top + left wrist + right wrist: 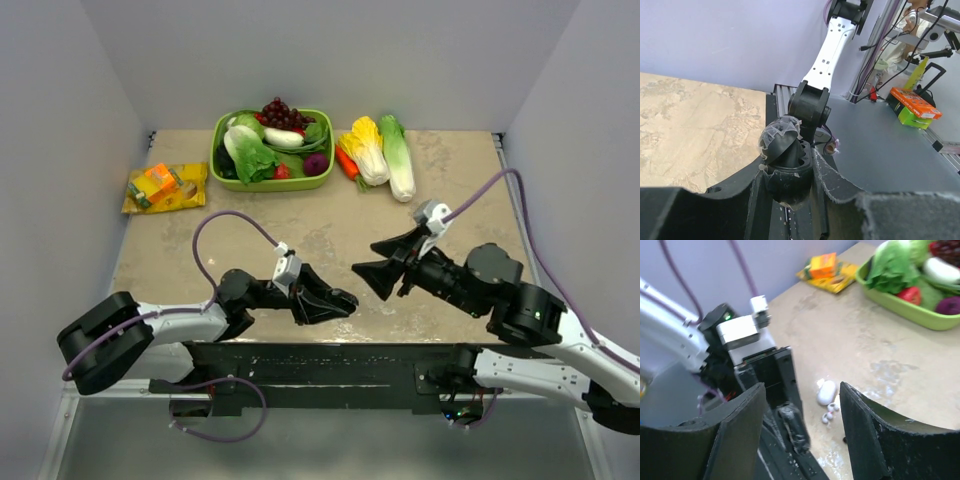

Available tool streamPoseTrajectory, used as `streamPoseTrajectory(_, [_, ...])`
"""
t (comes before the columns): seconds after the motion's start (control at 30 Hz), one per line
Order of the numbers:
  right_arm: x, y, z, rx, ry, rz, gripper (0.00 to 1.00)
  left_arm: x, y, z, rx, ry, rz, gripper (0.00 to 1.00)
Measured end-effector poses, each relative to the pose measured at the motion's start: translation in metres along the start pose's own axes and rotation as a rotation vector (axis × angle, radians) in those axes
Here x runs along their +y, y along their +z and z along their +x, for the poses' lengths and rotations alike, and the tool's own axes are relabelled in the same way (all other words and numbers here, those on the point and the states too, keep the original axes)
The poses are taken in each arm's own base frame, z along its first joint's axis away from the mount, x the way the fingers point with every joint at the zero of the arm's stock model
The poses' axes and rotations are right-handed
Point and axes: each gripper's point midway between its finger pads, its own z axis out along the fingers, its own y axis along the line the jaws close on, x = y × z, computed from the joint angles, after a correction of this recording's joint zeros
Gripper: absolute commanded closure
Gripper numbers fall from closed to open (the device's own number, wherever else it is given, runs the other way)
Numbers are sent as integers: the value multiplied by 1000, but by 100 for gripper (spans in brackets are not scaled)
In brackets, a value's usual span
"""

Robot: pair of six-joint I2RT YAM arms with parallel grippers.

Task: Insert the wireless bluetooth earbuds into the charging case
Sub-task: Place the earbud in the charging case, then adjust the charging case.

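Observation:
A black charging case (786,177) with its lid tipped open sits between the fingers of my left gripper (787,165), which is shut on it. From the right wrist the same case (794,426) shows in that grip. Beside it on the table lie a closed white case (826,392) and two white earbuds (828,415). A tiny dark speck (844,440) lies near them; whether it is a bud I cannot tell. My right gripper (802,390) is open and empty, just right of the left gripper (338,300) in the top view, where the left gripper hides the white pieces.
A green basket (268,184) of vegetables and grapes stands at the back. Loose cabbages and a carrot (378,152) lie to its right. A yellow snack packet with an orange carton (163,187) is at the left. The black base rail (320,360) runs along the near edge.

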Motion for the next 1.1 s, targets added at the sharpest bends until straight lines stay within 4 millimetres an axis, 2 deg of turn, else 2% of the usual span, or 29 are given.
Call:
streamPoseTrajectory(0.1, [-22,-9,-1,-46,25,113,35,-1,-1,-3,-10,7,-1,100])
streamPoseTrajectory(0.17, [-38,-6,11,-29,40,196,36,-5,-5,-7,-26,16,-9,100])
streamPoseTrajectory(0.23, [-49,6,36,31,47,260,40,-8,-11,-11,-46,25,-26,100])
streamPoseTrajectory(0.27, [-55,16,56,79,47,286,41,-10,-15,-13,-59,31,-36,100])
streamPoseTrajectory(0.37, [-71,32,136,276,39,348,49,-14,-27,-20,-103,54,-78,100])
streamPoseTrajectory(0.4, [-76,31,162,337,35,359,51,-14,-30,-21,-110,56,-92,100])
streamPoseTrajectory(0.43, [-78,26,180,375,38,358,60,-13,-33,-20,-113,57,-110,100])
streamPoseTrajectory(0.47, [-79,21,190,388,46,350,63,-11,-36,-19,-115,55,-128,100])
streamPoseTrajectory(0.5, [-77,16,191,372,59,329,67,-9,-39,-18,-117,53,-150,100])
streamPoseTrajectory(0.53, [-72,13,183,341,73,303,77,-8,-41,-17,-119,53,-165,100])
streamPoseTrajectory(0.63, [-54,12,135,195,106,215,90,0,-48,-15,-126,51,-225,100])
streamPoseTrajectory(0.7, [-38,15,102,129,117,150,93,4,-50,-16,-134,58,-255,100])
streamPoseTrajectory(0.77, [-22,18,83,98,120,78,97,8,-52,-18,-143,63,-279,100])
streamPoseTrajectory(0.87, [-9,24,82,117,117,11,100,12,-53,-19,-154,63,-304,100])
streamPoseTrajectory(1.1, [3,35,111,236,105,-52,100,20,-55,-16,-153,52,-342,100])
